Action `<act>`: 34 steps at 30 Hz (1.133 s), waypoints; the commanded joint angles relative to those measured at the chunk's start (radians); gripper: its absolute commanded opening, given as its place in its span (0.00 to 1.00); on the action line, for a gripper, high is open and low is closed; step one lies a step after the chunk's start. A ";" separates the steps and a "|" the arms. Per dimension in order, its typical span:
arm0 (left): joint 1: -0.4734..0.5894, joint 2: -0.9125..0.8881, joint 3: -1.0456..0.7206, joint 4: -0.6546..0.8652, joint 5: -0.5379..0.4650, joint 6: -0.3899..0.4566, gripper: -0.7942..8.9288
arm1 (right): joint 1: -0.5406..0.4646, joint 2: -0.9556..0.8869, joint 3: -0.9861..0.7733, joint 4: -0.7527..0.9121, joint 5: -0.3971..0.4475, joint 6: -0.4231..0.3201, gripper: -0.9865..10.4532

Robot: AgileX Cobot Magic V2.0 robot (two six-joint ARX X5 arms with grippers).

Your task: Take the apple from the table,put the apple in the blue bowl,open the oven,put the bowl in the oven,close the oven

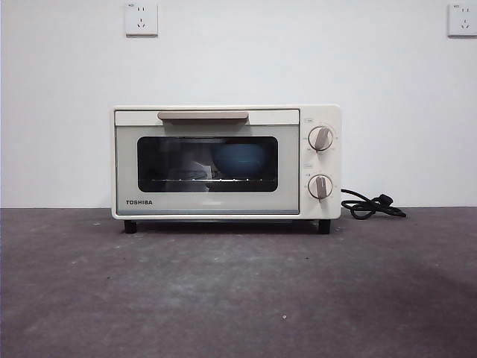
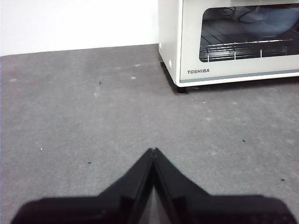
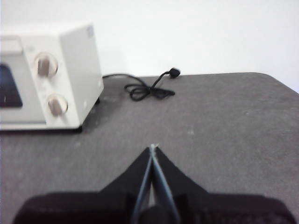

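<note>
Door shut on the oven (image 1: 226, 162), blue bowl (image 1: 240, 159) inside on the rack. I can't see the apple. Left claw (image 2: 153, 151) and right claw (image 3: 153, 148) clenched, empty; I'd just park them.

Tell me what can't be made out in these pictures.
- The apple: not visible in any view; the blue bowl sits behind the oven door's dark glass, its inside hidden.
- Knob markings: too small in the front view, blurred in the right wrist view.
- Bowl in the left wrist view: cut off by the picture's edge.
- Cord's join to the oven: hidden behind the oven.
</note>
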 commanded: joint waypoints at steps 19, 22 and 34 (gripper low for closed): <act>-0.002 0.000 -0.010 0.009 0.001 -0.008 0.08 | -0.001 -0.005 -0.058 -0.052 0.000 -0.106 0.09; -0.002 0.000 -0.010 0.009 0.001 -0.008 0.08 | -0.001 -0.005 -0.058 -0.052 0.000 -0.106 0.09; -0.002 0.000 -0.010 0.009 0.001 -0.008 0.08 | -0.001 -0.003 -0.058 -0.048 0.001 -0.087 0.09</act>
